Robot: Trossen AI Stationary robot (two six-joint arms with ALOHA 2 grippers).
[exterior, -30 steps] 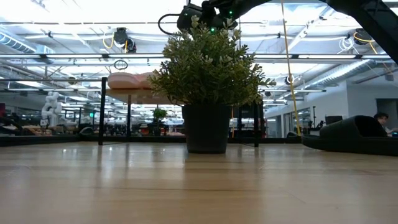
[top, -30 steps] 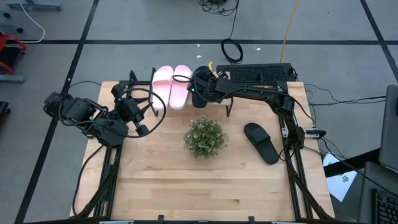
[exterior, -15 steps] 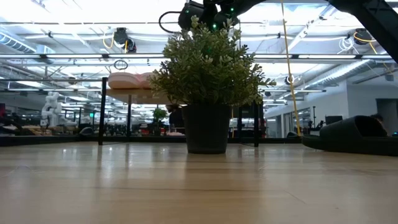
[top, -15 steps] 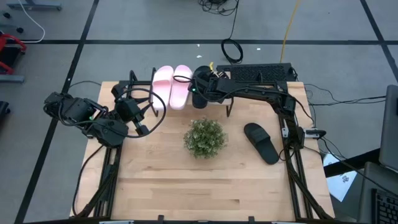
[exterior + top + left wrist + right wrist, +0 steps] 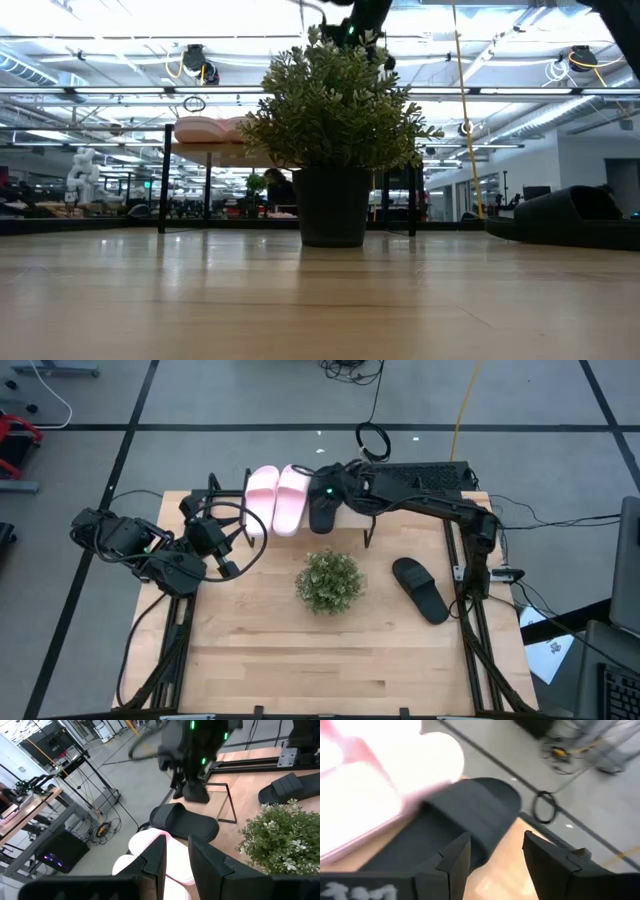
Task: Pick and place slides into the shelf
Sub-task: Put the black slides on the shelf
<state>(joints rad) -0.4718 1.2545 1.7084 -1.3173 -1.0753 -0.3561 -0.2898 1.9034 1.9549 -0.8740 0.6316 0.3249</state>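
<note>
Two pale pink slides (image 5: 277,498) (image 5: 370,780) lie side by side on the shelf (image 5: 368,536). A black slide (image 5: 322,513) (image 5: 182,820) (image 5: 460,820) lies right beside them on its sole. My right gripper (image 5: 330,488) (image 5: 495,845) hovers open just above that black slide, fingers slanting well off straight down, touching nothing. The second black slide (image 5: 420,588) (image 5: 570,215) lies on the tabletop at the right. My left gripper (image 5: 230,552) (image 5: 176,847) waits at the table's left, fingers a narrow gap apart and holding nothing.
A small green potted plant (image 5: 329,580) (image 5: 335,110) stands mid-table in front of the shelf, between the shelf and the near free tabletop. The shelf's thin black legs (image 5: 165,180) rise behind it. A keyboard (image 5: 420,475) sits at the far right edge.
My right gripper has risen, climbing out of the low view's top. The black slide it covered now shows on the shelf beside the pink pair. The left arm has kept still.
</note>
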